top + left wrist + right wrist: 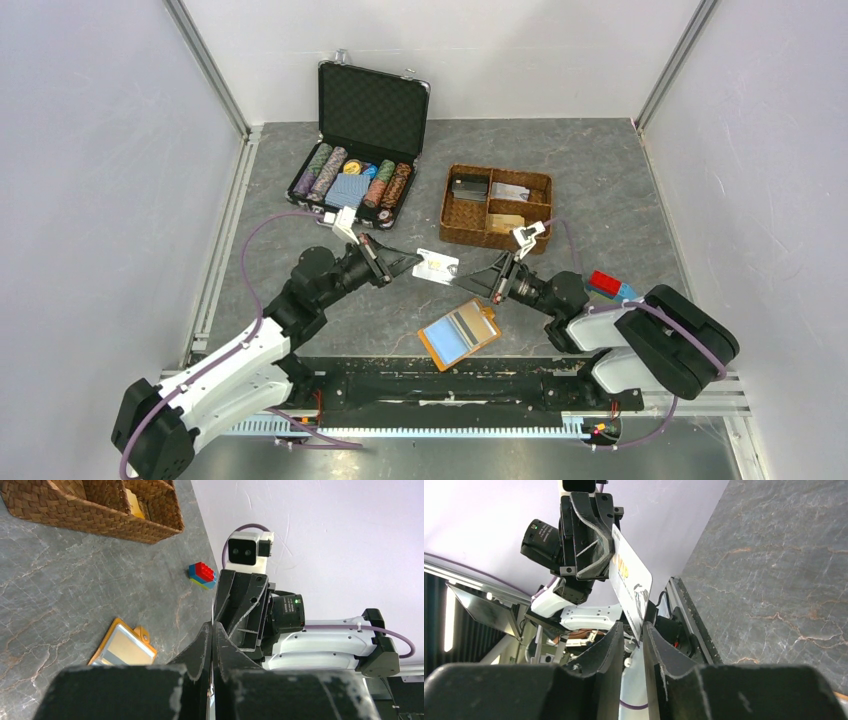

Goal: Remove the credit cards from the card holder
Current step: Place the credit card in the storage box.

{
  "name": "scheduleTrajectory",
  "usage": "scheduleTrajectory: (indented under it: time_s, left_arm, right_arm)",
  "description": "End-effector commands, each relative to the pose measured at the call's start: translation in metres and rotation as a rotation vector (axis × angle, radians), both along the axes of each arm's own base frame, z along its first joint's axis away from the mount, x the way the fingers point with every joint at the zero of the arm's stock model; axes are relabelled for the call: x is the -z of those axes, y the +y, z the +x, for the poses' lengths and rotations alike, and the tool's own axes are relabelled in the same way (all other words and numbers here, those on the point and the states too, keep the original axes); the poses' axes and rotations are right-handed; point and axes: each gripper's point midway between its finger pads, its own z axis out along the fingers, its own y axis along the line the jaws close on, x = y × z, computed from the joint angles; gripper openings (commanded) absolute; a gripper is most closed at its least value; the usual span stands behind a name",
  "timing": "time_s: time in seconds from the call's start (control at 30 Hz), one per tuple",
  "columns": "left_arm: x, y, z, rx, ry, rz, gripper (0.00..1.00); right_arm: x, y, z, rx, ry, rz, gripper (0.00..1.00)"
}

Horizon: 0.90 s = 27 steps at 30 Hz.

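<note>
Credit card: thin, stiff white rectangle with yellow print, held in the air at the centre of the top view, between the two arms.
Left gripper: black fingers together, clamped on one end of the card.
Right gripper: black fingers a little apart, with the card's lower corner between them and a gap showing beside it.
Card holder: flat, orange-tan, with a glossy pale blue sleeve facing up; lies on the worktop below centre.
Worktop: grey, veined like marble.
Basket: brown, woven, divided; right of centre.
Case: black hard shell, lid upright, ridged lining, rows of striped chips; upper centre-left.
Block: red-and-blue, studded; beside the right arm.
</note>
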Motion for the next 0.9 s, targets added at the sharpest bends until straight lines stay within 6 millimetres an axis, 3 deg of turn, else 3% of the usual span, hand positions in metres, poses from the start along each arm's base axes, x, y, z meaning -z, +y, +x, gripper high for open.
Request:
scheduleTrajectory:
  time_s: [0.0,0.17,0.47,0.5,0.6,0.77,0.87]
  left_arm:
    - [-0.014,0.005,0.008,-0.057,-0.015,-0.072,0.02]
    - [-0.010,0.007,0.009,-0.073,-0.015,-0.070,0.02]
    - [-0.009,0.007,0.005,-0.058,-0.014,-0.098,0.02]
    - [-0.008,0.007,0.004,-0.057,-0.013,-0.090,0.06]
    - [-0.006,0.009,0.005,-0.065,-0.022,-0.050,0.38]
    - [0.001,0.019,0.005,-0.100,-0.015,0.048,0.81]
    - [0.003,0.025,0.004,-0.099,-0.034,0.136,0.96]
  right_arm:
    - [-0.040,-0.010,-0.006,0.019,-0.120,0.142,0.20]
    - [-0.039,-0.009,-0.003,0.034,-0.125,0.134,0.00]
    - [-0.042,-0.004,0.004,0.044,-0.158,0.118,0.00]
    - [-0.042,-0.005,0.005,0.050,-0.160,0.112,0.00]
    - [-0.032,-0.007,0.014,0.078,-0.158,0.057,0.00]
    - [-0.023,-0.024,0.026,0.111,-0.158,-0.002,0.00]
    - [-0.009,-0.033,0.039,0.118,-0.134,-0.084,0.00]
